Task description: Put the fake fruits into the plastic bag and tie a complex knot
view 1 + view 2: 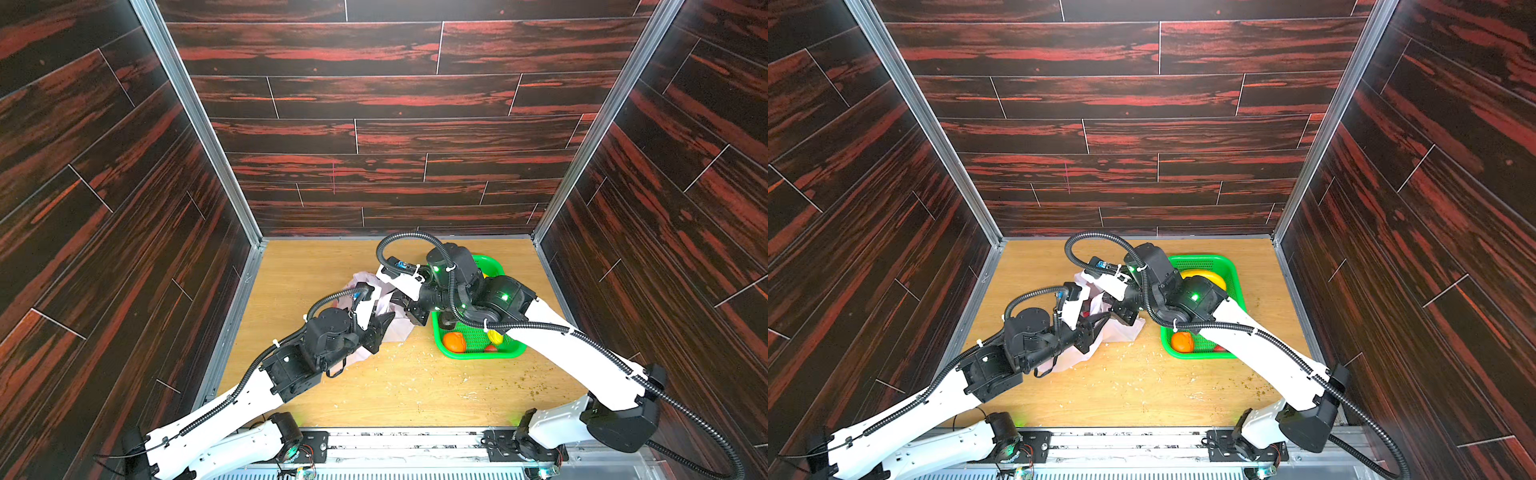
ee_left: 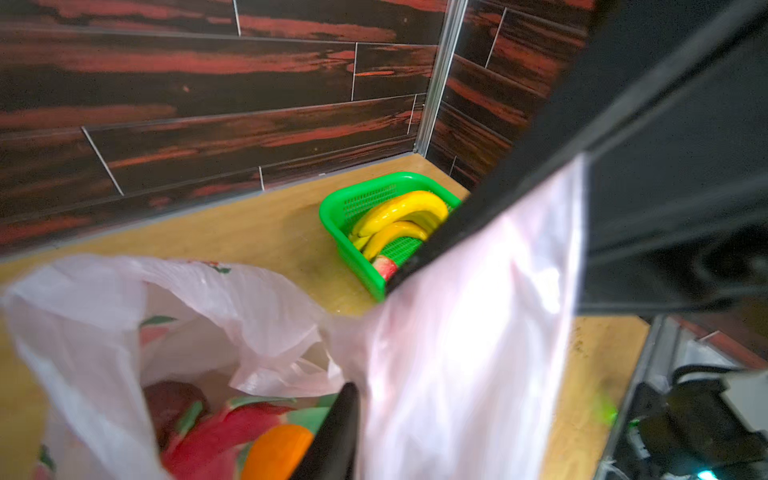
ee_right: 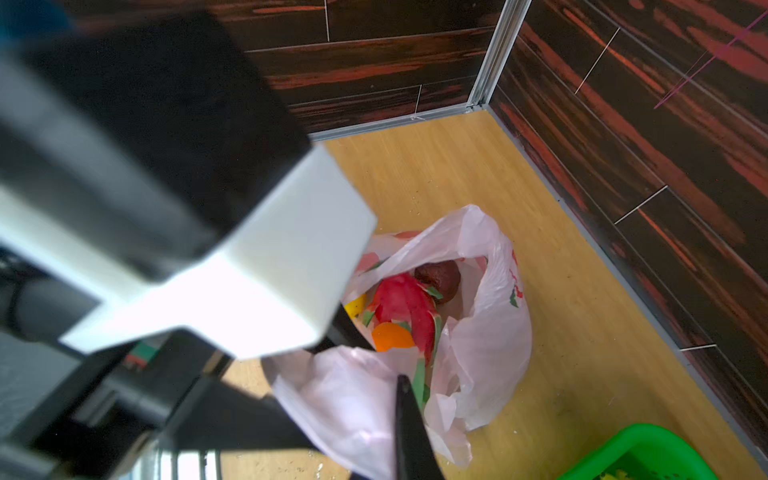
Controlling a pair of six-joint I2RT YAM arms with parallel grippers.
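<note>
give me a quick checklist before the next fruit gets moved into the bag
1. Bag mouth open: ok. The plastic bag gapes, with the dragon fruit showing inside.
2. Rim held up: ok. The right gripper is shut on the bag's film.
3. Whether the left gripper grips the bag: not yet, its jaws are still closing.
4. Fruit ready to pick: ok. The banana bunch and an orange lie in the green basket.
5. All fruits bagged: not ok.
</note>
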